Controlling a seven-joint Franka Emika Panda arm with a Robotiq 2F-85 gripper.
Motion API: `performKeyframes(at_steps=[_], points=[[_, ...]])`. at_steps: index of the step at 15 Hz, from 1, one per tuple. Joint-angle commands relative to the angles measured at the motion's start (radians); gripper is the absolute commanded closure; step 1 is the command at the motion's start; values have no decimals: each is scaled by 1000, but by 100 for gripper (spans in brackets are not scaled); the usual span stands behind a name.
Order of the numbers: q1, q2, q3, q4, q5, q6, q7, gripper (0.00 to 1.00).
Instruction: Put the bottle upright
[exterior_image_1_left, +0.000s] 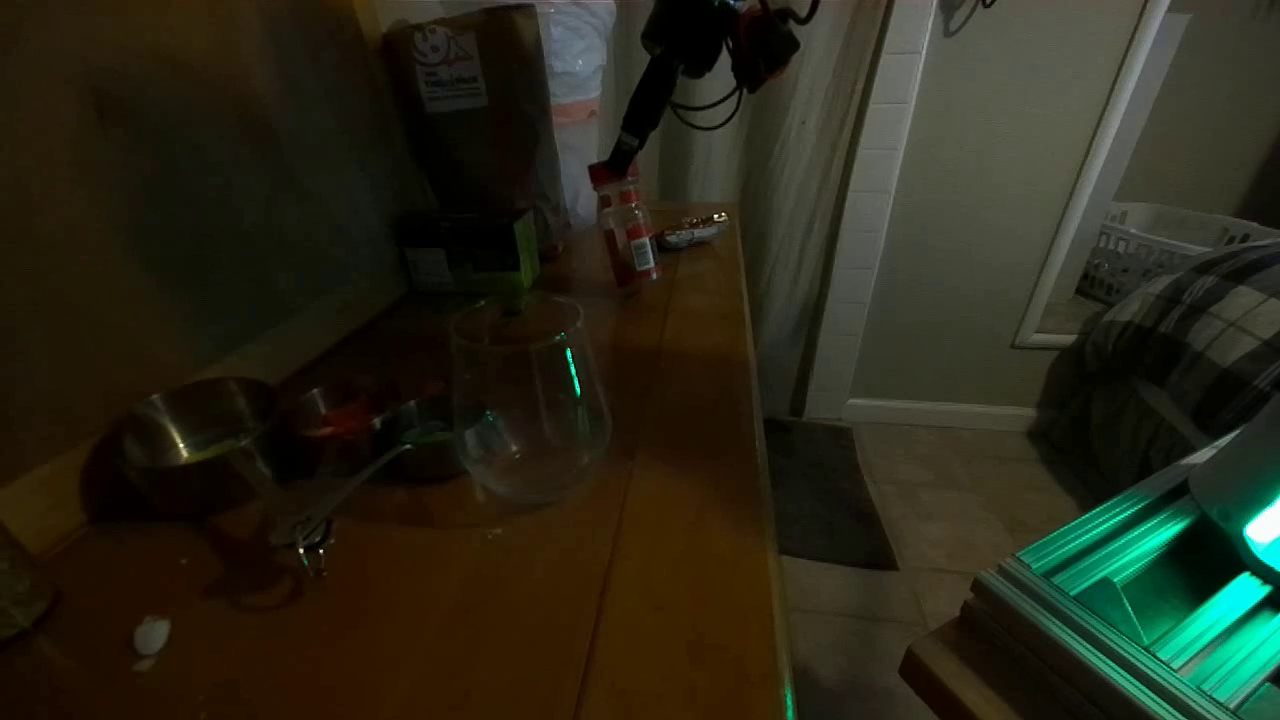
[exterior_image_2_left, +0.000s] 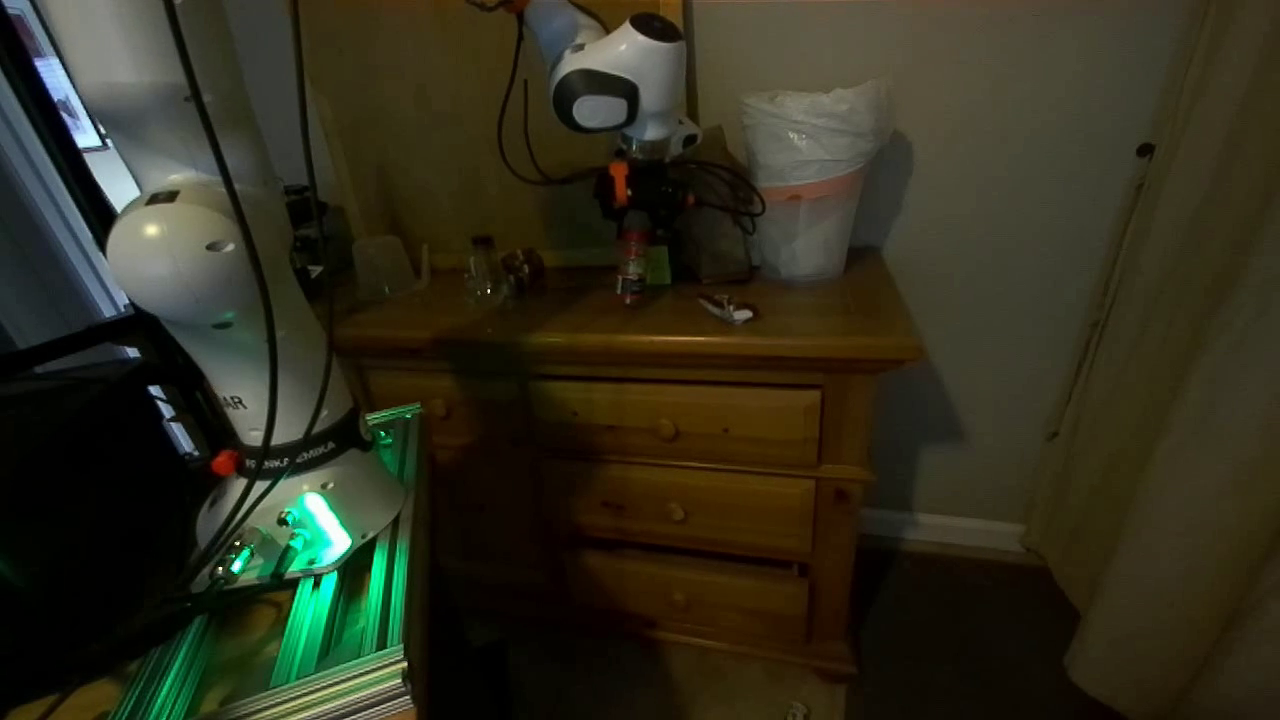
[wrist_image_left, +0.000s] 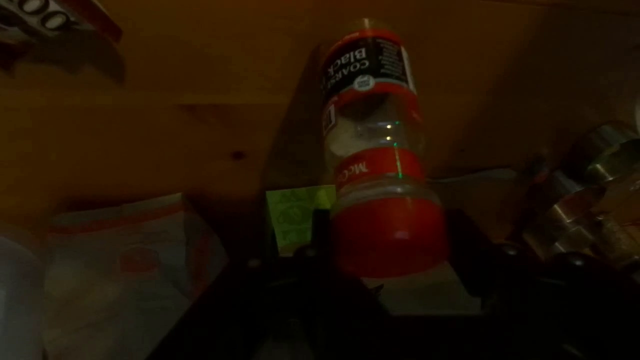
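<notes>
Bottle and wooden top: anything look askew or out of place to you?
The bottle leans slightly in an exterior view, odd since it should end upright; I can't tell whether it touches down. A small white piece lies loose on the wooden top, perhaps debris.

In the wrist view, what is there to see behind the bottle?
Behind the bottle is the dresser; left of the red cap, a box shows its green end. Directly behind the cap everything is covered, so the box's full width cannot be seen.
</notes>
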Motion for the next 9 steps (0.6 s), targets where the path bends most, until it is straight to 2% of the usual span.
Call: performKeyframes(at_steps=[1, 2, 3, 9], points=[[8, -46, -8, -50, 73, 21, -70, 10], [9, -49, -10, -54, 81, 20, -78, 2], [10, -51, -11, -56, 84, 19, -81, 0], [14, -97, -26, -84, 56, 21, -57, 0]])
